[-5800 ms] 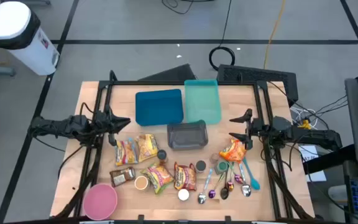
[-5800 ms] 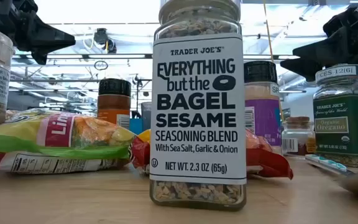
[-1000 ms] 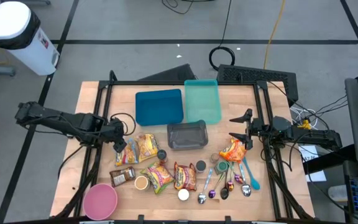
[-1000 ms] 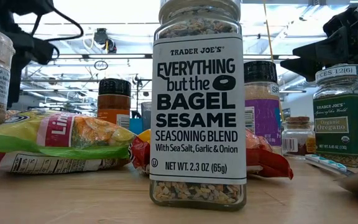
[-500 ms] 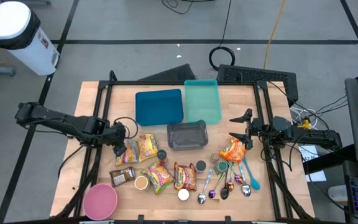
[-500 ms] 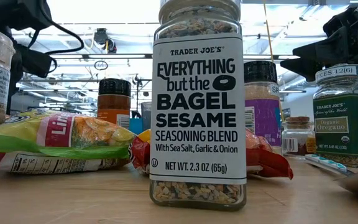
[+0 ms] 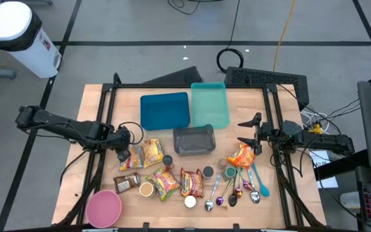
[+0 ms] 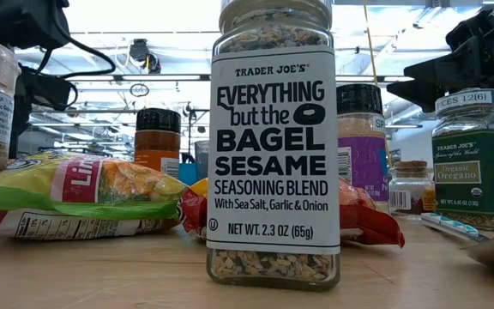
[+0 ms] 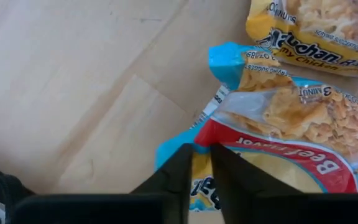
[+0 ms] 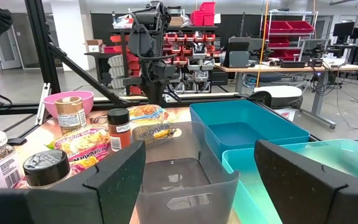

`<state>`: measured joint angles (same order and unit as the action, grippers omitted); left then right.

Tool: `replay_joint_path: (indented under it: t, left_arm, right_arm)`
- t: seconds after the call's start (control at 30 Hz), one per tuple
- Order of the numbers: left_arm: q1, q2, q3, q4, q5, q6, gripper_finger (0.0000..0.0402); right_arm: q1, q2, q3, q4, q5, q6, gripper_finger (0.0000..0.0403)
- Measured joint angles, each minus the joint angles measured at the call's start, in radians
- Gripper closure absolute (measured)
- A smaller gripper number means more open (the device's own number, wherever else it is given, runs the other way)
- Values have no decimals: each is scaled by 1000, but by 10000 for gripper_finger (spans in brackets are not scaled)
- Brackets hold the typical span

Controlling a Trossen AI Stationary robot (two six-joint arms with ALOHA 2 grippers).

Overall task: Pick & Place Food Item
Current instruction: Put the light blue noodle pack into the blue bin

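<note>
Left pincer (image 9: 197,163) pinched on beef noodle packet (image 9: 278,149); right pincer (image 10: 197,180) wide, idle

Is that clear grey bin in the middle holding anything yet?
Empty. The grey bin shows only its bare floor in the right wrist view, and nothing shows inside it from above.

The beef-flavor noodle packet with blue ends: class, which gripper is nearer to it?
Left. The left gripper is pinched on the noodle packet edge; the right gripper waits across the table.
</note>
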<state>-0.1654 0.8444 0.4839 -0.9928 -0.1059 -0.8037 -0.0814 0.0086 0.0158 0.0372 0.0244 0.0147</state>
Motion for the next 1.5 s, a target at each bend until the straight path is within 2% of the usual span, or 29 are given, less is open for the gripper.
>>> replay_joint_path:
  t: [0.13, 0.37, 0.77, 0.87, 1.03, 1.27, 1.33, 1.5]
  left_arm:
    - [0, -1, 0, 0, 13, 5, 395]
    - [0, -3, 36, -2, 4, -2, 398]
    - [-1, -3, 346, -61, -113, 149, 400]
    - [-8, -3, 430, -106, -185, 152, 400]
    - [0, -1, 540, -95, -422, 206, 401]
    - [77, 4, 558, 160, -734, 306, 399]
    - [111, 5, 548, 232, -766, 313, 400]
    - [191, 30, 478, 392, -770, 295, 397]
  right_arm:
    - [0, 0, 0, 0, 0, 0, 110]
    - [0, 0, 0, 0, 0, 0, 110]
    - [0, 0, 0, 0, 0, 0, 110]
    - [0, 0, 0, 0, 0, 0, 110]
    - [0, 0, 0, 0, 0, 0, 110]
    - [0, 0, 0, 0, 0, 0, 110]
    - [0, 0, 0, 0, 0, 0, 110]
    - [0, 0, 0, 0, 0, 0, 110]
